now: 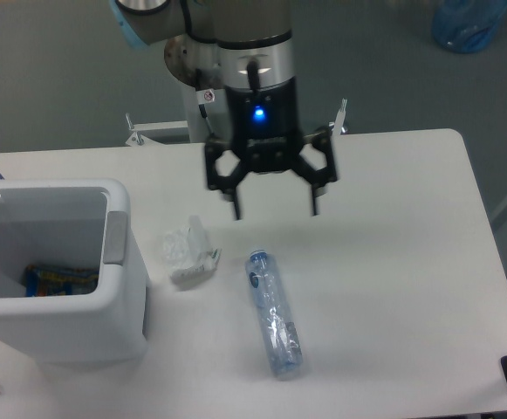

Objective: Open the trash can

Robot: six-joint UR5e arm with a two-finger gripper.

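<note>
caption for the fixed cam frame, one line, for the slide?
Trash can open with wrappers inside; open gripper hangs empty above the table, near a crumpled clear plastic piece and plastic bottle.

Trash can (61, 297) lid up, end effector (273, 207) spread above table (393, 262), plastic bottle (274, 313) lying nearby

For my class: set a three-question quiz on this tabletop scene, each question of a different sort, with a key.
1. True or false: the trash can stands open.
2. The gripper is: A) open and empty, B) shut on the bottle.
3. What lies between the trash can and the bottle?

Key: 1. True; its inside shows. 2. A. 3. A crumpled clear plastic piece.
</note>
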